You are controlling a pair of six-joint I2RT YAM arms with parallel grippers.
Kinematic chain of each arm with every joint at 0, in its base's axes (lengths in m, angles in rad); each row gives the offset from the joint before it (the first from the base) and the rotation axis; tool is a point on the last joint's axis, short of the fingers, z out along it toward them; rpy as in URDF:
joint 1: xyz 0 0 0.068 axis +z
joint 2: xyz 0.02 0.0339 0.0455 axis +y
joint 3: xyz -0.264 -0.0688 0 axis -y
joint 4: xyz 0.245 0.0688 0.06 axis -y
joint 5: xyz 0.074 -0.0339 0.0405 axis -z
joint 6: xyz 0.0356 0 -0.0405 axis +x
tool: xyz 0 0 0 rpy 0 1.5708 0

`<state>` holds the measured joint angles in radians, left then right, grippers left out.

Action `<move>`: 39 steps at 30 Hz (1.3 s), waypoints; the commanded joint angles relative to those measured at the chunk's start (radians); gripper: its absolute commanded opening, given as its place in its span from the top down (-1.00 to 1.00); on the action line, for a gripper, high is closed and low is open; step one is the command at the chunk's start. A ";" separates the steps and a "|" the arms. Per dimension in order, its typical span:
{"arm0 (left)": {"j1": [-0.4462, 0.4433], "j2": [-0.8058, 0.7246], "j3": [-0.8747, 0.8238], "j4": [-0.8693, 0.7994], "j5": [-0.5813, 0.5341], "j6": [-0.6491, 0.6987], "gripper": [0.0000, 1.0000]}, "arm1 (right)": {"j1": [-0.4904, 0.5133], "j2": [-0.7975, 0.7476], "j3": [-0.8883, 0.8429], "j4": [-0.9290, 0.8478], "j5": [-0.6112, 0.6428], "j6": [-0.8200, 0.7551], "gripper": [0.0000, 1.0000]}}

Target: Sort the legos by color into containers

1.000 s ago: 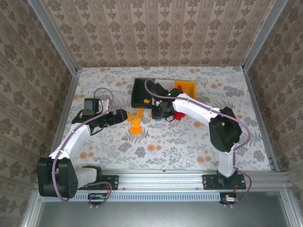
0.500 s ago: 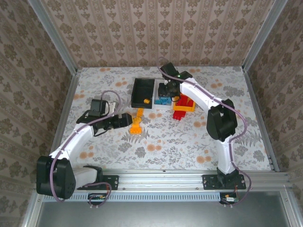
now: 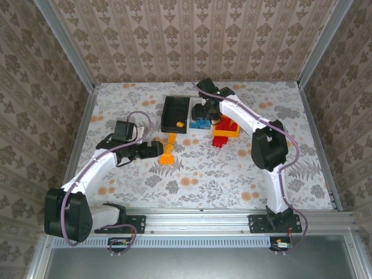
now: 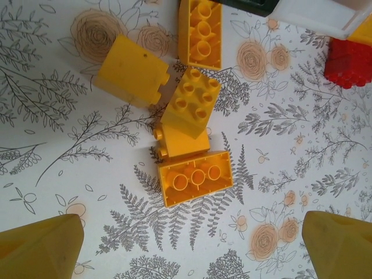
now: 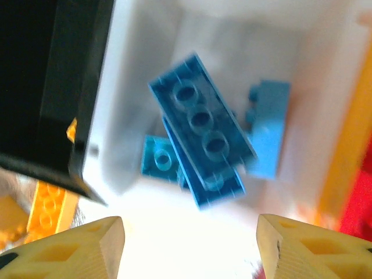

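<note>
Several orange-yellow legos [image 4: 195, 177] lie in a loose cluster on the table, just ahead of my open left gripper [image 4: 192, 250], which holds nothing. From above the cluster [image 3: 168, 150] sits at the left gripper [image 3: 158, 149] tips. My right gripper [image 5: 192, 250] hovers open over the white container [image 5: 145, 35]. Blue legos [image 5: 200, 131] lie inside it, one of them blurred. The right gripper [image 3: 206, 111] stands over that white container [image 3: 199, 131], between the black container [image 3: 174, 110] and the orange-yellow container [image 3: 231, 125]. Red legos [image 3: 220, 140] lie in front of the orange-yellow one.
One orange-yellow brick [image 3: 180, 124] lies inside the black container. A red brick [image 4: 349, 61] shows at the upper right of the left wrist view. Walls with patterned paper enclose the table on three sides, and the flowered cloth in front of the cluster is bare.
The right gripper moved from in front of the white container to above it and opened, letting a blue brick drop in. The left gripper crept right toward the orange-yellow bricks.
</note>
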<state>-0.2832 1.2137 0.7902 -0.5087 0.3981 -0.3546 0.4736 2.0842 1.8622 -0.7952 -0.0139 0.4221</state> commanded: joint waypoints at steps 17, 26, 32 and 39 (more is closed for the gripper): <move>-0.165 0.128 0.092 0.045 -0.055 -0.015 -1.00 | 0.009 -0.462 -0.765 0.200 0.059 0.140 -0.54; -0.166 0.104 0.085 0.020 -0.076 -0.002 -0.99 | 0.040 -0.344 -0.692 0.224 0.132 0.215 -0.54; -0.163 0.084 0.068 0.010 -0.077 0.015 -0.99 | 0.051 -0.272 -0.626 0.218 0.176 0.231 -0.54; -0.120 0.057 0.041 0.011 -0.052 0.025 -0.99 | 0.053 -0.191 -0.556 0.199 0.185 0.239 -0.51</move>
<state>-0.4160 1.2995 0.8501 -0.4793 0.3355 -0.3546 0.5213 1.8645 1.2697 -0.5755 0.1299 0.6376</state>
